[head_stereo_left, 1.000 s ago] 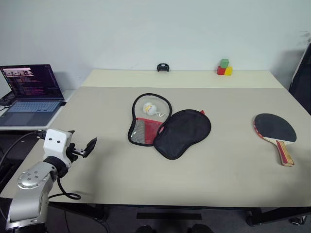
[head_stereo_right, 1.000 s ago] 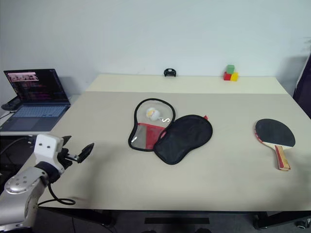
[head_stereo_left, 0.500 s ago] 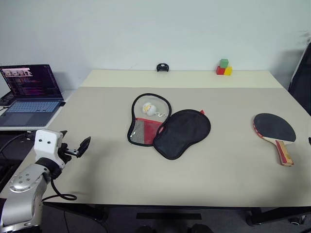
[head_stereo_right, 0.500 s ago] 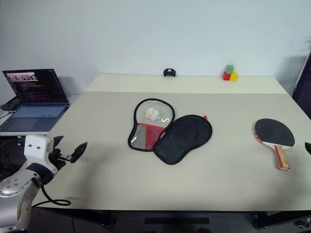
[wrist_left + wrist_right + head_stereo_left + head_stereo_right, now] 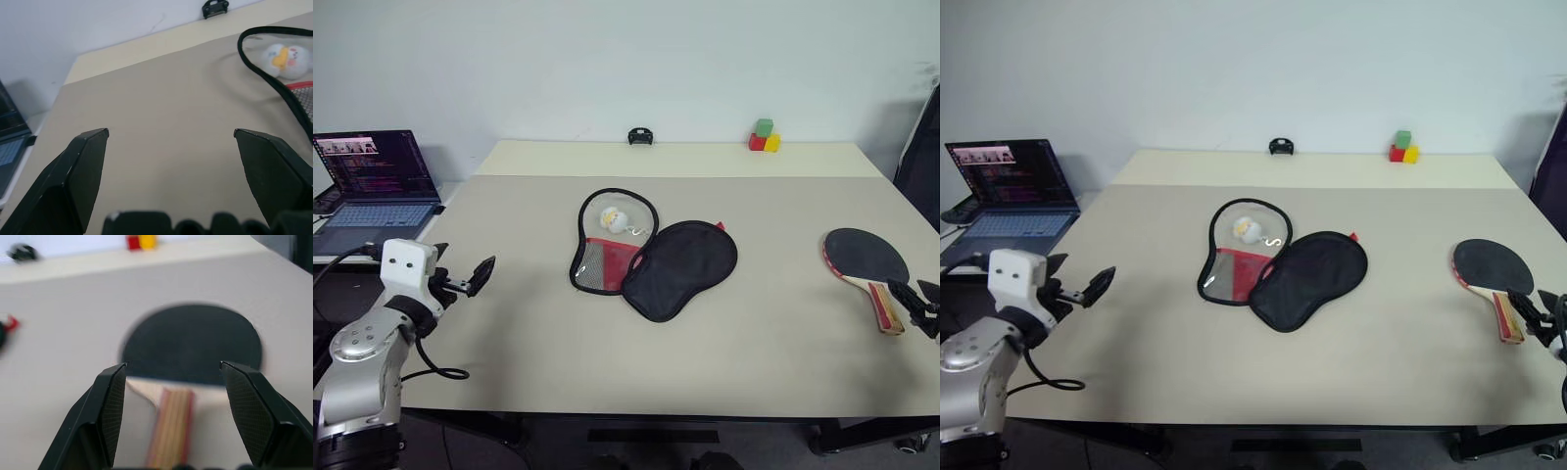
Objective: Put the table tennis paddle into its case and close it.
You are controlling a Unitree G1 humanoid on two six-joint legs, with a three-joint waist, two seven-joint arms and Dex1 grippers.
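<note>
Flat on the table (image 5: pixel 607 362), the table tennis paddle (image 5: pixel 867 262) lies face up toward three o'clock, its round black rubber pointing away from the robot and its short wooden handle, edged red and black, pointing back toward the near edge. Just behind the handle's end hovers the right gripper (image 5: pixel 915 301), fingers (image 5: pixel 111 401) spread with nothing between them; the wrist view looks straight up the handle through the gap. Toward the table's centre lies the case (image 5: pixel 651 258), unzipped and folded open: the black outer half rests toward four o'clock, the pale inner half toward ten o'clock, with red fabric and black mesh at its lower part and a small white and yellow toy (image 5: pixel 614 219) inside. At nine o'clock the left gripper (image 5: pixel 470 279) hangs over the table's edge, fingers (image 5: pixel 83 166) wide apart and empty. The surface is plain beige. Along the far edge, by a white wall, sit a small black clip-like object (image 5: pixel 640 136) and green, red and yellow blocks (image 5: pixel 765 136). An open laptop (image 5: pixel 374 186) stands off the table at ten o'clock.
</note>
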